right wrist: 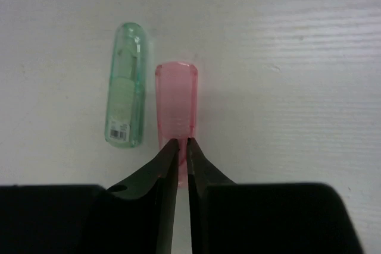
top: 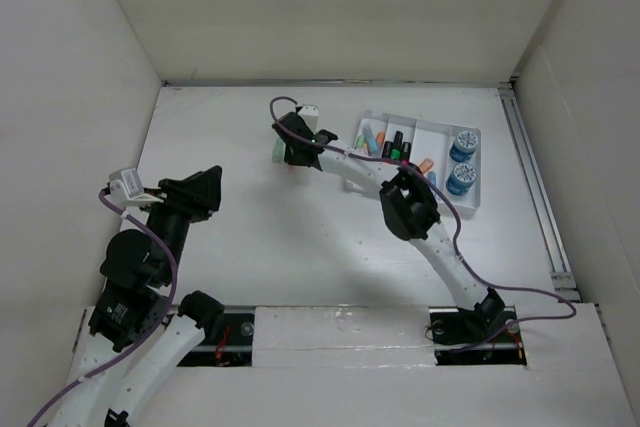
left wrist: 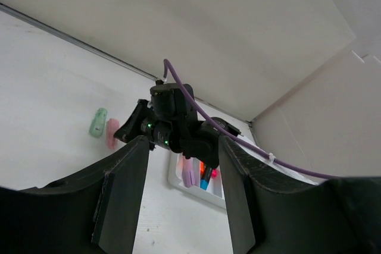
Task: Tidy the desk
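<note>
The desk (top: 300, 247) is a wide white tabletop inside white walls. A clear pink case (right wrist: 176, 102) and a clear green case (right wrist: 125, 90) lie side by side on it, far centre; both also show in the left wrist view, green (left wrist: 97, 122) and pink (left wrist: 111, 133). My right gripper (right wrist: 183, 142) is over the near end of the pink case with its jaws almost together, far narrower than the case, holding nothing. My left gripper (left wrist: 183, 142) is open and empty, raised over the desk's left side (top: 205, 190).
A white compartmented tray (top: 478, 202) sits far right, holding several markers and small coloured pieces and two blue-lidded round tubs (top: 465, 142). The right arm stretches diagonally across the desk.
</note>
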Robot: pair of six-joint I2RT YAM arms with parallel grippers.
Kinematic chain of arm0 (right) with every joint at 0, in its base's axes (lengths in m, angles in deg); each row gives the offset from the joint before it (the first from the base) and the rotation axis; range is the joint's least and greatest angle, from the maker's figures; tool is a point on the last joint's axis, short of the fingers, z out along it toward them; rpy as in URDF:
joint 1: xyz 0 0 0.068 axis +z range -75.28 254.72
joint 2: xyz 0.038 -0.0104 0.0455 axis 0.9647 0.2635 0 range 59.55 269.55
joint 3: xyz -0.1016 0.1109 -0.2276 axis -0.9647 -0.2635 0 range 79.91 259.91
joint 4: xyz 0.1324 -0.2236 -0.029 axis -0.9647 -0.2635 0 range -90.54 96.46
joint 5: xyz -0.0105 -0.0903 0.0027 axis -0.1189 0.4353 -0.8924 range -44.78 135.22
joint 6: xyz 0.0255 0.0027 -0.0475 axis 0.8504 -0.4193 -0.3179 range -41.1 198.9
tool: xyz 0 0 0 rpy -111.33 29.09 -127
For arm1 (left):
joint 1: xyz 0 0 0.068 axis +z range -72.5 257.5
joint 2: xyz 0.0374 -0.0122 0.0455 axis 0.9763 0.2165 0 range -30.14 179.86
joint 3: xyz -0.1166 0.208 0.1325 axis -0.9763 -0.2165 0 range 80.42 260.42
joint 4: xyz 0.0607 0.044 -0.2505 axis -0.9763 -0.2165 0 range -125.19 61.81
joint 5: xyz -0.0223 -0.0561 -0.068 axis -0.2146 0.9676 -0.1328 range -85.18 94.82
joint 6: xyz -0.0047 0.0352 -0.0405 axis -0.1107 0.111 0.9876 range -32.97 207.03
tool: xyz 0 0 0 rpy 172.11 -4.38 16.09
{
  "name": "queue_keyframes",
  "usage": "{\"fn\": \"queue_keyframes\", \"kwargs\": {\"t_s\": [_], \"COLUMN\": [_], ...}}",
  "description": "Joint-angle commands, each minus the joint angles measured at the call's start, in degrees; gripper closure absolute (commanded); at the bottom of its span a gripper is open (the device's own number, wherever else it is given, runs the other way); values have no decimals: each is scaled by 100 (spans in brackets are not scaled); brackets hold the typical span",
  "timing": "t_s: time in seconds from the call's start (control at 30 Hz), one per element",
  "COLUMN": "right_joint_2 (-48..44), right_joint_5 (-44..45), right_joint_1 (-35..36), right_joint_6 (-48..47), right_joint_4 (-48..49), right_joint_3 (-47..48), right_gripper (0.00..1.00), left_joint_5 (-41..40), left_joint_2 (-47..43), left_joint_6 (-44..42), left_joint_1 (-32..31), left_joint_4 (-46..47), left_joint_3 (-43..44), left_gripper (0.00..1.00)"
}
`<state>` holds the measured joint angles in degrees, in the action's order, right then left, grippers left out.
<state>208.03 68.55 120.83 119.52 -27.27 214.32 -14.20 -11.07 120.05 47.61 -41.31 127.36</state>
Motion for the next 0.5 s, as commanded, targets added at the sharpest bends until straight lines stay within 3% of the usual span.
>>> {"fn": "queue_keyframes", "kwargs": {"t_s": [0.0,0.17,0.27,0.37,0.4,0.47], "right_joint_2": [-460,-1241,-1794,-2060,-2052,-1999], "right_joint_5": [22,540,620,603,454,383], "right_joint_1": [-32,126,127,127,74,74], "right_joint_6": [7,236,280,271,227,201], "right_joint_4": [119,253,578,938,983,957], "right_joint_3": [-914,-1908,-2673,-3043,-2843,-2598], "right_gripper": [86,90,86,64,51,49], "left_joint_5": [31,31,57,66,74,66], "left_joint_2": [-61,-61,-53,-44,-35,-35], "left_joint_6": [-85,-85,-85,-85,-85,-93], "left_joint_1": [-17,-17,-17,-17,-17,-17], "left_joint_4": [223,214,223,231,240,240], "left_joint_3": [61,61,61,52,61,61], "left_gripper": [54,54,54,54,54,54]}}
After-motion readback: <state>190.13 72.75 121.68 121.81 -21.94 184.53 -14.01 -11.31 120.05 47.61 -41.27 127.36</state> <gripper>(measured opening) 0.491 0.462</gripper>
